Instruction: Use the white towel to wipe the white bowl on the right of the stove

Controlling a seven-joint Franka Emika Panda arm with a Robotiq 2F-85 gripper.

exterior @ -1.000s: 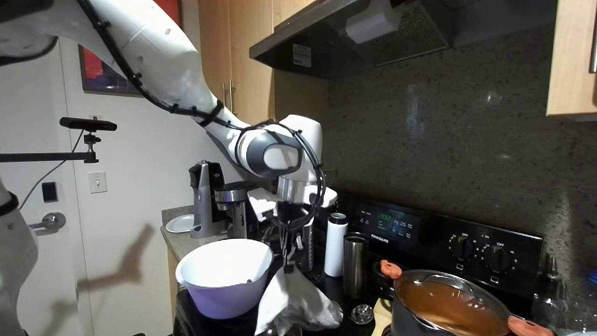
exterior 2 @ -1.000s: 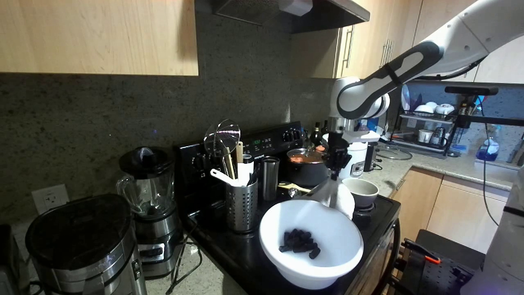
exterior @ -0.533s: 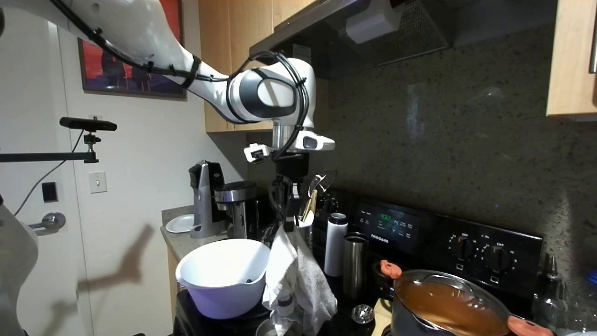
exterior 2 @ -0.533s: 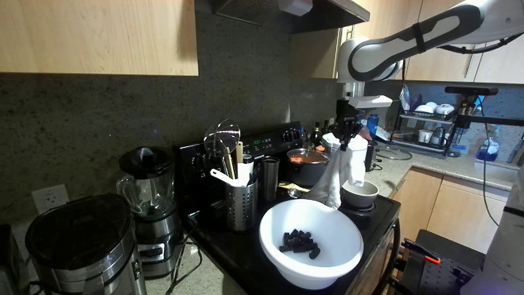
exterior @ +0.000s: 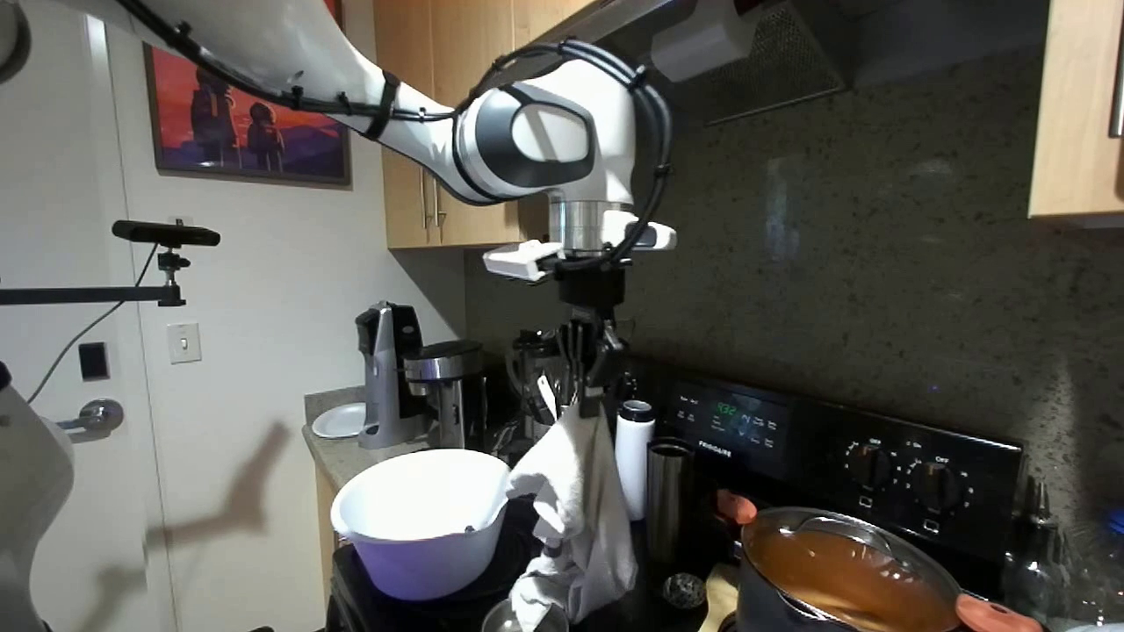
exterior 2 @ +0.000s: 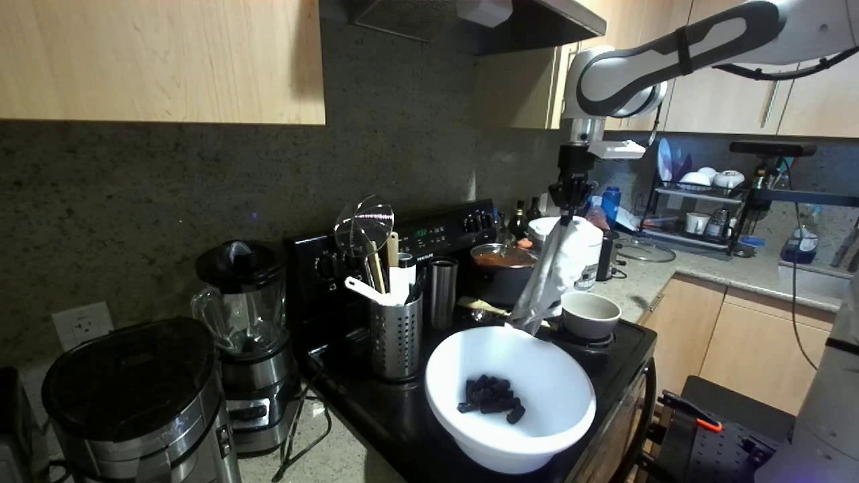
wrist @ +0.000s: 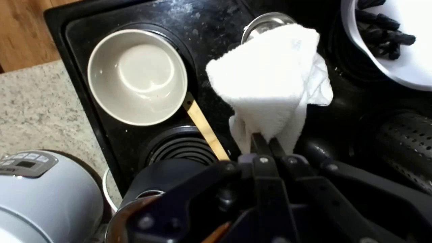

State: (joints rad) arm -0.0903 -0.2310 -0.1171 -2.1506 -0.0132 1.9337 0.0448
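Hanging from hand (wrist: 266, 141), white towel (wrist: 266, 77), partly hiding round vessel (wrist: 265, 23)

Towel (wrist: 266, 74) & bowl (exterior 2: 547, 386) are wht, hand (wrist: 267, 143) blk, counter (wrist: 37, 101) speckled.

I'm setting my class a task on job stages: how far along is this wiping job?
Done: the towel is picked up, its top pinched in the gripper. In hand: it hangs over the stove, apart from the small bowl, likely the one to wipe. Left to do: presumably wiping that bowl, since no towel touches it in the wrist view. Whether any wiping is done, I can't tell.
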